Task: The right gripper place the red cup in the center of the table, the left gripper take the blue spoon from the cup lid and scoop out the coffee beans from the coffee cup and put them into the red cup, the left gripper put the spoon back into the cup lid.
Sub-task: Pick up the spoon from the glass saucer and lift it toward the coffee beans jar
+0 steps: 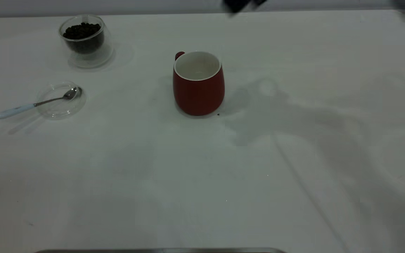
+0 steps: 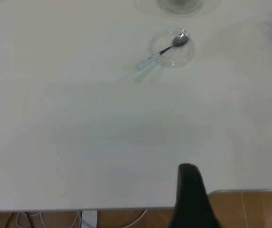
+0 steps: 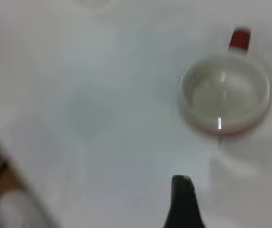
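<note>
While the red cup (image 1: 198, 84) stands upright near the middle of the table (image 1: 202, 182), nothing is touching it; white inside looks empty, small handle points toward the far edge. From the right wrist view it sits free (image 3: 225, 97), handle (image 3: 239, 39) on the side away from the finger.

Off to the left side, well apart from it: coffee cup (image 1: 85, 40) at the far left, upright, with coffee beans (image 1: 82, 31) heaped inside. Nearer the front from that, the cup lid (image 1: 61, 99) lies flat. Blue spoon (image 1: 37, 103) rests across it, metal bowl inside the lid by the rim, pale handle sticking out over the lid's edge onto the table.

Left gripper (image 2: 191, 197): only one black finger shows in its wrist view, over the table's near edge, far from lid (image 2: 173, 47) and spoon (image 2: 162, 51). Can't tell its opening.

Right gripper (image 3: 183, 202): also just one dark finger visible, near the red cup, not touching. It's open.
</note>
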